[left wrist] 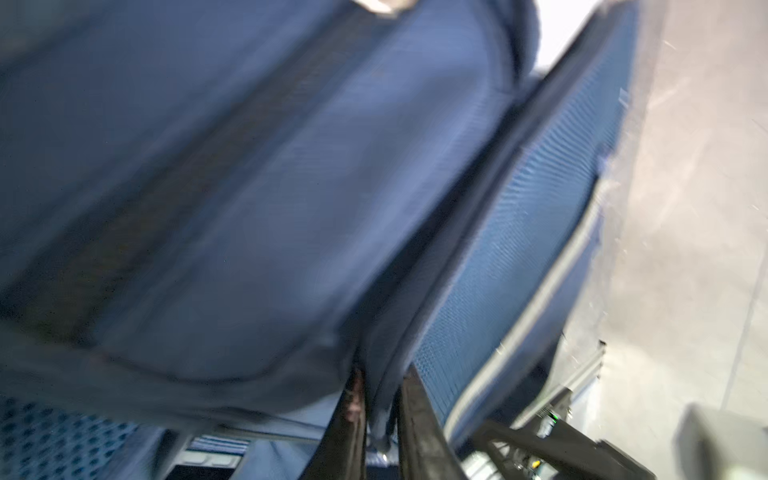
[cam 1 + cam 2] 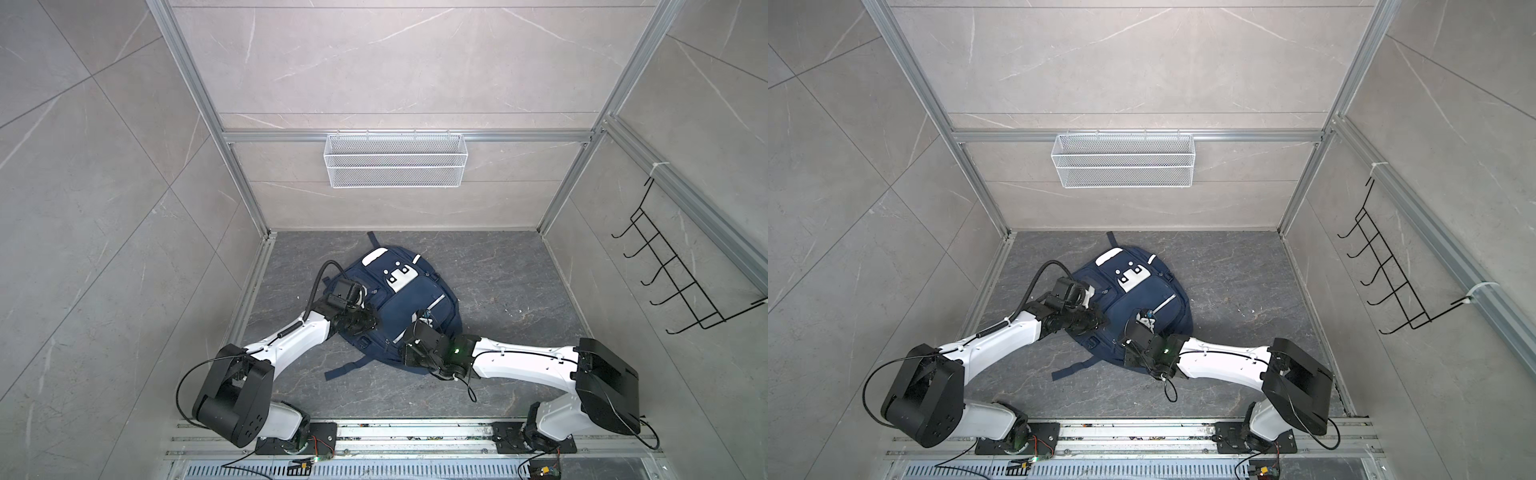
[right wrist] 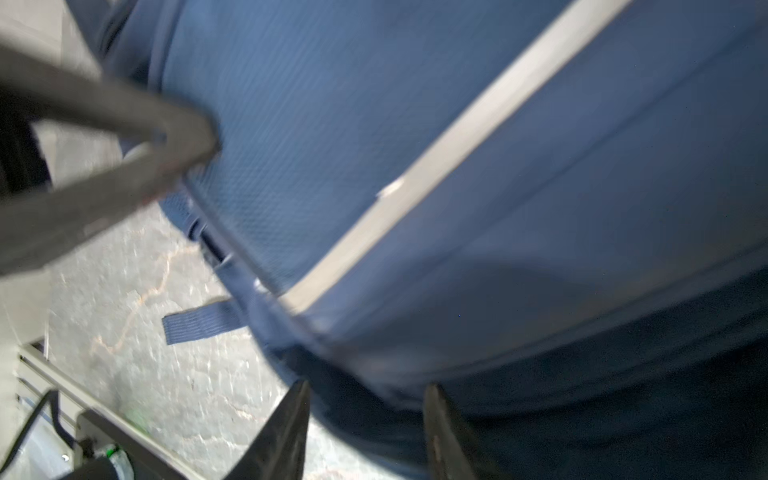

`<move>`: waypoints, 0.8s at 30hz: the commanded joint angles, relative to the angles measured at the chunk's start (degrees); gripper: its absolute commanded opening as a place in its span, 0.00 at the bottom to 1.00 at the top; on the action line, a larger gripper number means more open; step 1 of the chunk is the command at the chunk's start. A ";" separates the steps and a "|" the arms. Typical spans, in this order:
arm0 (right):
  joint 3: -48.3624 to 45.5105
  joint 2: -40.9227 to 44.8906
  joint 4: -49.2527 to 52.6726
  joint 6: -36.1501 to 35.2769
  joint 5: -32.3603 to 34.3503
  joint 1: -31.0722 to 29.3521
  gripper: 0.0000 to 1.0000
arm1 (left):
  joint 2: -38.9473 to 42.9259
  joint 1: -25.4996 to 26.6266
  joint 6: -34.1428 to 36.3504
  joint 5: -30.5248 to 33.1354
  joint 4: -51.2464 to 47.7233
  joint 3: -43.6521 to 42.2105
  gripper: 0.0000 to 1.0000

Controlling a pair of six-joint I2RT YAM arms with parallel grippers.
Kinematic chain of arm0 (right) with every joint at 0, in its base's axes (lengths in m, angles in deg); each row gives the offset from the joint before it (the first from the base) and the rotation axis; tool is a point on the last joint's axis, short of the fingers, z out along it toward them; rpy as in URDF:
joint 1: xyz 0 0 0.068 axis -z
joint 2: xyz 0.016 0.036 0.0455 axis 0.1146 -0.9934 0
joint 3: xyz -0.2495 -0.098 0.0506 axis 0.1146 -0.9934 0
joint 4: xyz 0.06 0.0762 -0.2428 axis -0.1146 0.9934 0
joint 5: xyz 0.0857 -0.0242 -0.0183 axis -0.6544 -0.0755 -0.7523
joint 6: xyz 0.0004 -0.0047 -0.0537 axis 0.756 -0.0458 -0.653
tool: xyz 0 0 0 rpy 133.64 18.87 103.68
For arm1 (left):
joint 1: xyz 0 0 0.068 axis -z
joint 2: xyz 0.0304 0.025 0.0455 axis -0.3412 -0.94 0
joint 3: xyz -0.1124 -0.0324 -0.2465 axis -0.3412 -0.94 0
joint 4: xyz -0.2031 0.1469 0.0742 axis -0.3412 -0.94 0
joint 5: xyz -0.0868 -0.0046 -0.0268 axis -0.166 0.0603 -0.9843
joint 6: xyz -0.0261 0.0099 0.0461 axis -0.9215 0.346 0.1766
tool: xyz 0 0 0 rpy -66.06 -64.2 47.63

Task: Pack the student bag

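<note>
Plainly, the student bag (image 2: 399,303) lies flat with its front face up in the middle of the dark stone tabletop (image 2: 519,291). Its top end, with the white patch (image 2: 401,276), points toward the back wall. No book, case or other loose thing to pack shows in any view. The white wire basket (image 2: 392,166) on the back wall holds nothing I can see, and the black hook rack (image 2: 685,282) on the side wall is bare. No pocket gapes open in either top view, and what lies inside the bag cannot be told. My judgement is that filling is either finished or has nothing at hand. The step now looks like work on the bag itself, likely a zip or seam low on its body.

The left gripper (image 1: 381,372) is at the bag's left flank. In the blurred left wrist view its fingers (image 1: 415,415) are nearly together, pinching a ridge of navy fabric beside a mesh panel (image 1: 519,249). The right gripper (image 3: 369,385) is at the near right corner. Its fingers (image 3: 286,428) stand apart with the bag's rounded rim between them, and I cannot tell whether they clamp it or only straddle it. A silver stripe (image 3: 457,158) and a loose strap end (image 3: 199,320) show nearby.

No brand or lettering can be read. The white patch carries only small dark marks, too small to make out.
</note>
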 commanded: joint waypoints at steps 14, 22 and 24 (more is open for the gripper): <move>6.69 -3.71 5.86 -2.35 10.43 -3.00 0.45 | 0.72 2.76 -4.02 -2.18 5.39 3.20 0.15; 7.97 -6.86 4.61 -3.04 11.16 -2.14 0.37 | 1.21 2.96 -4.21 -2.35 5.22 3.22 0.12; 7.95 -7.21 4.42 -2.92 11.16 -1.79 0.36 | 1.33 2.92 -4.17 -2.43 4.97 3.30 0.12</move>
